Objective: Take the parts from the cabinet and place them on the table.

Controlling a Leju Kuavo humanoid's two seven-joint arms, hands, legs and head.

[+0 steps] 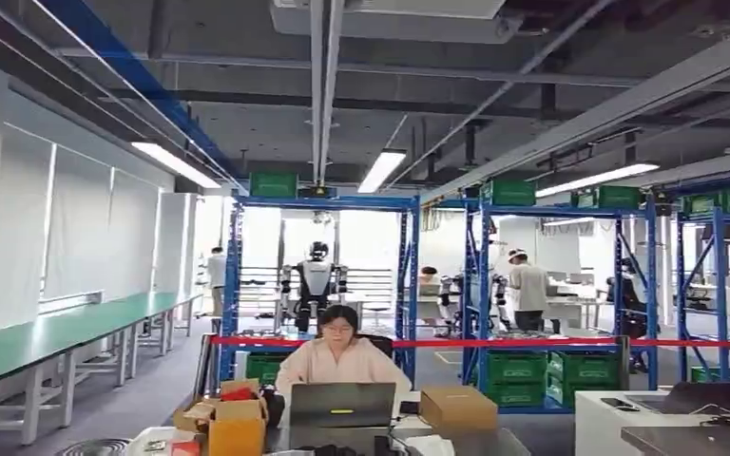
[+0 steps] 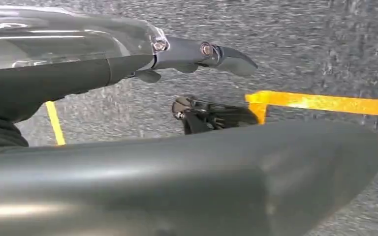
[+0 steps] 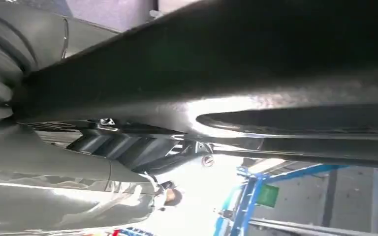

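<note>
**Workshop hall, both arms hanging, nothing held**

- Left hand (image 2: 197,83): seen from the left wrist view above a grey speckled floor (image 2: 325,44). Fingers lie apart, one stretched out straight, another dark one lower down; nothing between them.
- Yellow floor tape (image 2: 325,103): a band across the floor beyond the left fingers, with a thinner yellow line (image 2: 55,123) at an angle to it.
- Right hand (image 3: 236,123): close and dark in the right wrist view. Whether its fingers are apart or closed cannot be told; no object is visible in it.
- Blue racks (image 1: 409,275): across the middle of the hall in the head view, green bins (image 1: 516,368) on the low shelves and more on top. What the bins contain cannot be told; the task's parts cannot be made out.
- Red barrier tape (image 1: 494,341): stretched across in front of the racks.
- Person (image 1: 340,366): seated at a desk behind an open laptop (image 1: 342,404).
- Cardboard boxes (image 1: 457,408): on the desk, either side of the laptop.
- Second humanoid robot (image 1: 316,285): standing beyond the racks; other people farther back.
- Green-topped bench (image 1: 57,332): along the left wall.
</note>
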